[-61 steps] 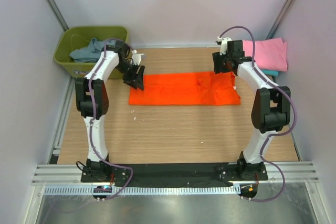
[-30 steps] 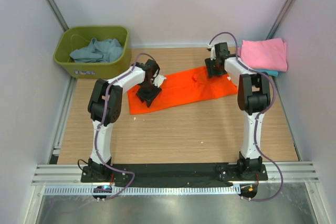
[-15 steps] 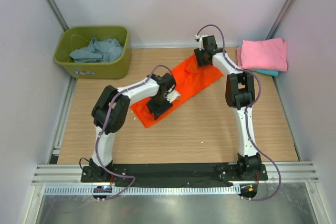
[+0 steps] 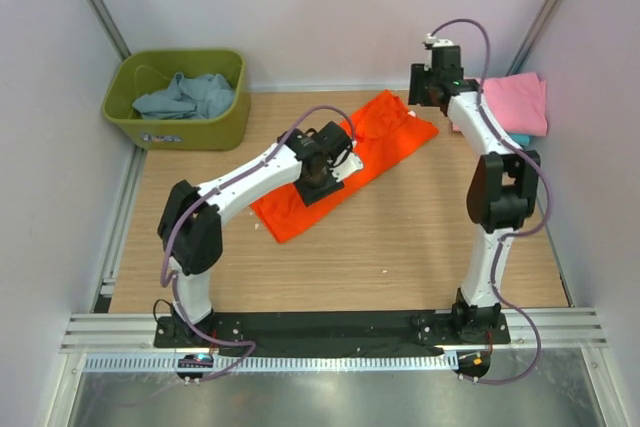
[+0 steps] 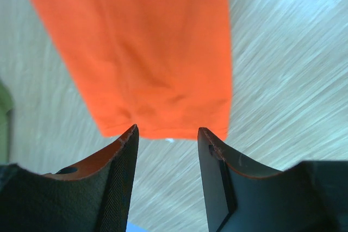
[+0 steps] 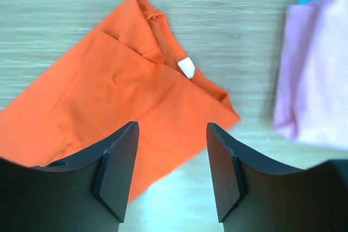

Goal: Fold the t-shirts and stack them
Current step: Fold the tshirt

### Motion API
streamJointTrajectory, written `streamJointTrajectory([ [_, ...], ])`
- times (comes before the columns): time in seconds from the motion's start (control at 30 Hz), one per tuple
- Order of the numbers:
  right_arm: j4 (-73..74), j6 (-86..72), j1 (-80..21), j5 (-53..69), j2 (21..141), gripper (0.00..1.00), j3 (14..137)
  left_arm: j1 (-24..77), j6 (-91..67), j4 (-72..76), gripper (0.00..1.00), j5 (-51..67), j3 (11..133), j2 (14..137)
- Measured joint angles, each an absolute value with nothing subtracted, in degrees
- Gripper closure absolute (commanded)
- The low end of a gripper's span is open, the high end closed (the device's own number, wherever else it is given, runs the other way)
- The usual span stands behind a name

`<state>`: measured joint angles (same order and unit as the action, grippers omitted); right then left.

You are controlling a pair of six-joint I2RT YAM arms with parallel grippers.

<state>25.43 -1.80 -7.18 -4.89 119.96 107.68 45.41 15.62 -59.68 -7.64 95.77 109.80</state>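
The orange t-shirt point(image 4: 345, 165) lies folded in a long strip, running diagonally from near left to far right on the wooden table. My left gripper point(image 4: 318, 185) hovers over its middle, open and empty; its wrist view shows the orange shirt's point(image 5: 152, 52) end beyond the open left gripper point(image 5: 167, 134). My right gripper point(image 4: 426, 95) is open and empty above the shirt's far right end. Its wrist view shows the orange shirt's point(image 6: 119, 91) collar with a white label point(image 6: 186, 68) past the open right gripper point(image 6: 171, 129). A folded pink shirt point(image 4: 508, 102) lies on a teal shirt point(image 4: 516, 138) at the far right.
An olive-green tub point(image 4: 150, 132) at the far left corner holds crumpled blue-grey shirts point(image 4: 188, 95). Grey walls enclose the table on three sides. The pink shirt point(image 6: 315, 80) also shows at the right of the right wrist view.
The orange shirt has swung from lying straight across to lying diagonally. My right gripper has risen and moved toward the far wall. My left gripper has shifted right along the shirt.
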Motion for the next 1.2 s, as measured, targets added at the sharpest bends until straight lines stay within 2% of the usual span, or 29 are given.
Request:
streamJointTrajectory([
  [0.17, 25.7, -8.4, -3.6, 0.6, 110.9, 0.41, 97.4, 43.9, 20.0, -57.6, 0.51, -11.7, 90.2, 104.9],
  [0.43, 29.0, -12.7, -3.2, 6.3, 115.1, 0.41, 87.6, 38.6, 24.0, -54.2, 0.52, -13.6, 82.4, 105.6],
  [0.9, 27.1, -13.0, -3.2, 6.8, 121.0, 0.41, 89.0, 38.2, 24.5, -49.8, 0.55, -13.7, 80.2, 112.1],
  [1.2, 24.2, -12.0, -3.2, 6.7, 127.9, 0.42, 98.7, 39.8, 23.9, -48.7, 0.55, -13.8, 78.3, 113.6],
])
